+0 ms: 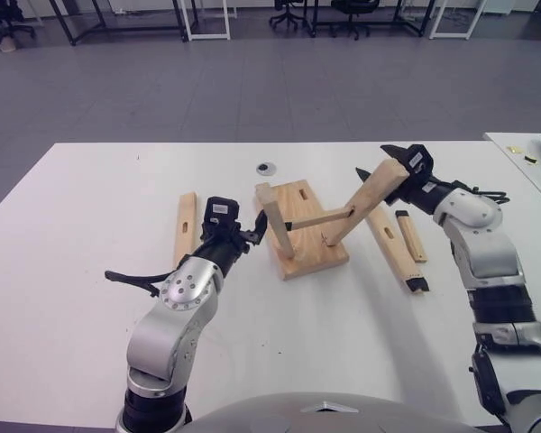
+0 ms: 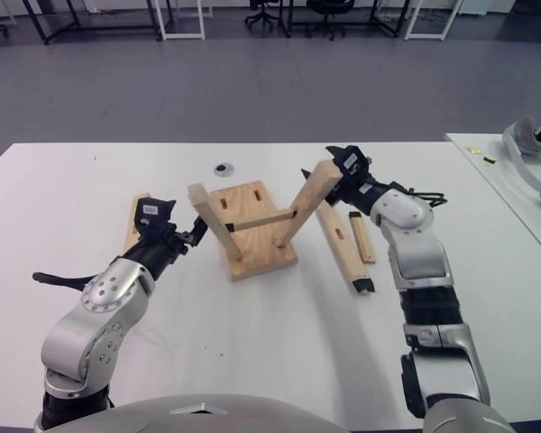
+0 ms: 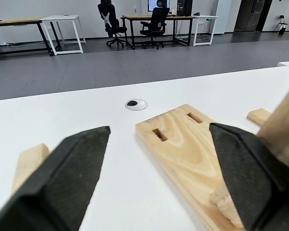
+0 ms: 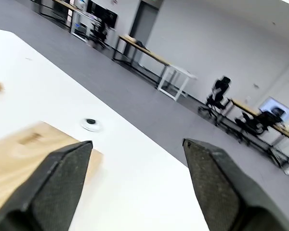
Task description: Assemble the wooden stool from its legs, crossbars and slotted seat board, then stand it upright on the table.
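Your right gripper (image 1: 374, 161) is open and empty beside the upper end of the tilted leg (image 1: 365, 203). The leg's long axis slopes down and toward your left, ending in a foot on the slotted seat board (image 1: 311, 257). That board lies flat mid-tabletop (image 1: 90, 207), nearer the far edge. A crossbar (image 1: 320, 218) ties the tilted leg to the standing leg (image 1: 275, 221) at the board's left end. Your left gripper (image 1: 250, 233), fingers spread, hovers just beside that standing leg, so it looks the nearer one to brace it while the right swings the tilted leg upright. All parts are pale, square-cut wood with dark slots. A loose leg (image 1: 389, 248) and a short crossbar (image 1: 411, 236) lie toward the right edge, and another loose leg (image 1: 187, 227) toward the left.
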You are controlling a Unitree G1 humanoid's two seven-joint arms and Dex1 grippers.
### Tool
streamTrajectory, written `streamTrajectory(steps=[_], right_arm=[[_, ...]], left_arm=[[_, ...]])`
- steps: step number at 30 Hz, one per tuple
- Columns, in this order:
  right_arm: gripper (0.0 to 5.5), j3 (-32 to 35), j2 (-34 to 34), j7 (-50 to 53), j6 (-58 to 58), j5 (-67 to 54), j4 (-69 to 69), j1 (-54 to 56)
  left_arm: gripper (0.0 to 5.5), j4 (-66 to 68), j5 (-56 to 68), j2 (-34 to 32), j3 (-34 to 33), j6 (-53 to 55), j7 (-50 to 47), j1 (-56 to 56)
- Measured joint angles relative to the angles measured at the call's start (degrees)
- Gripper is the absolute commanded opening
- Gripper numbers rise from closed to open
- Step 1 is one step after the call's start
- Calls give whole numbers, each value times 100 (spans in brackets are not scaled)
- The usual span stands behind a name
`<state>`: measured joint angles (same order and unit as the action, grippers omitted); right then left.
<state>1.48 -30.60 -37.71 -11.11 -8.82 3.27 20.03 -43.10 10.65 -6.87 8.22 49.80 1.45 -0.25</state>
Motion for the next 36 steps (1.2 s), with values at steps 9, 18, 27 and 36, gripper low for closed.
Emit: streamTrajectory(steps=[9, 18, 27, 36], right_arm=[[347, 530, -44, 1120, -1420, 237, 2120, -1259], [347, 102, 476, 1765, -3702, -62, 3903, -3126], [347, -1892, 446, 1713, -3456, 895, 897, -1064], [347, -1934, 1013, 1860, -1458, 1370, -1799, 247]], left_arm=[[381, 53, 336, -481, -1004, -57, 623, 206], [381, 795, 365, -960, -1182, -704, 1109, 17], [381, 3128, -1348, -2115, 806, -2055, 1854, -206], [381, 3111, -1327, -1675, 1148, -2279, 2278, -236]])
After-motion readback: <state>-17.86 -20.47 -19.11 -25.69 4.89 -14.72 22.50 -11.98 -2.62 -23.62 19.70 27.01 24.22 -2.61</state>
